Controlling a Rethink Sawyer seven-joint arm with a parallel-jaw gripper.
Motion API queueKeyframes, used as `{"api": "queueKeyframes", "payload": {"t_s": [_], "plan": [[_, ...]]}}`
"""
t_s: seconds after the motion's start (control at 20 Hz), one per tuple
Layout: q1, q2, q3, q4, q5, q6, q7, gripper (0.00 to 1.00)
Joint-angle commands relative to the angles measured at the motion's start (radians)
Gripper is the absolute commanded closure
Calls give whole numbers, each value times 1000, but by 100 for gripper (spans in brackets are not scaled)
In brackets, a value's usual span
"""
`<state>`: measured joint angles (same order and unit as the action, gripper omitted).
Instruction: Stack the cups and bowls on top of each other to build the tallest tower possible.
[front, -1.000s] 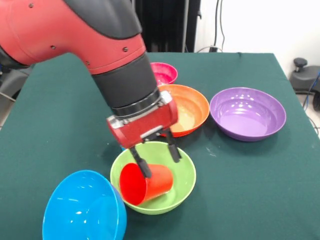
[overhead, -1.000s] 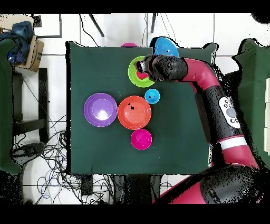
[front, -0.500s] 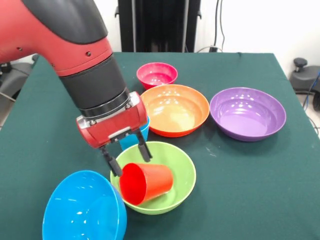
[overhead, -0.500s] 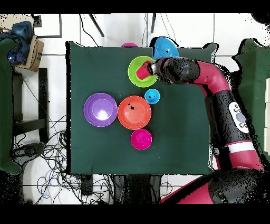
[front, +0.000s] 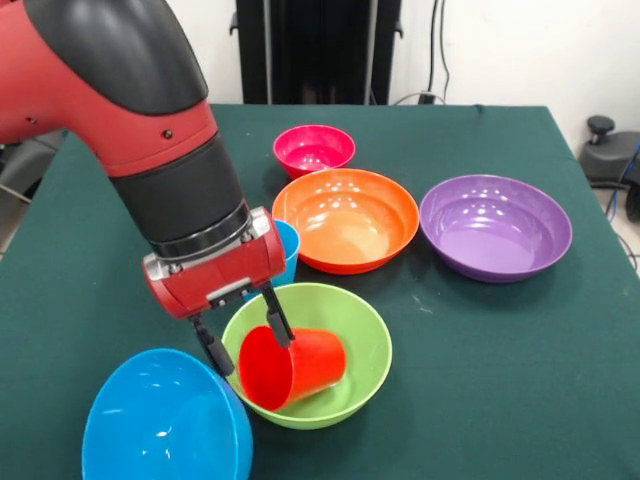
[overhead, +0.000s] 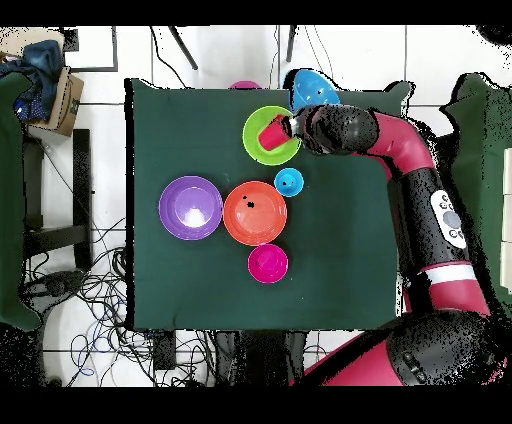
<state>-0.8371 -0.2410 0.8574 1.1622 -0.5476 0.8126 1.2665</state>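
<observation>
A red cup (front: 300, 362) lies on its side in the lime green bowl (front: 365, 345), mouth toward the blue bowl (front: 160, 425). My gripper (front: 245, 338) is open at the cup's mouth. One finger is at the cup's upper rim, the other outside it between the green and blue bowls. A light blue cup (front: 288, 250) stands upright behind the gripper. In the overhead view the gripper (overhead: 290, 126) is at the green bowl's (overhead: 257, 150) edge beside the red cup (overhead: 272, 133). No tower stands. No yellow cups show.
An orange bowl (front: 345, 215), a purple bowl (front: 495, 228) and a small pink-red bowl (front: 314, 148) sit upright behind the green bowl. In the overhead view a pink object (overhead: 243, 86) shows at the table edge, and the blue bowl (overhead: 313, 90) sits by the arm.
The gripper has moved from over the red cup's body leftward in the front view to the cup's mouth. The cup stays lying in the green bowl.
</observation>
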Motion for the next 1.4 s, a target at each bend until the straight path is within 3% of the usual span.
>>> {"api": "queueKeyframes", "payload": {"t_s": [0.05,1.4], "plan": [[57,85,-73,-80,-71,78,-222,0],[54,140,-45,-99,-79,20,-251,0]]}}
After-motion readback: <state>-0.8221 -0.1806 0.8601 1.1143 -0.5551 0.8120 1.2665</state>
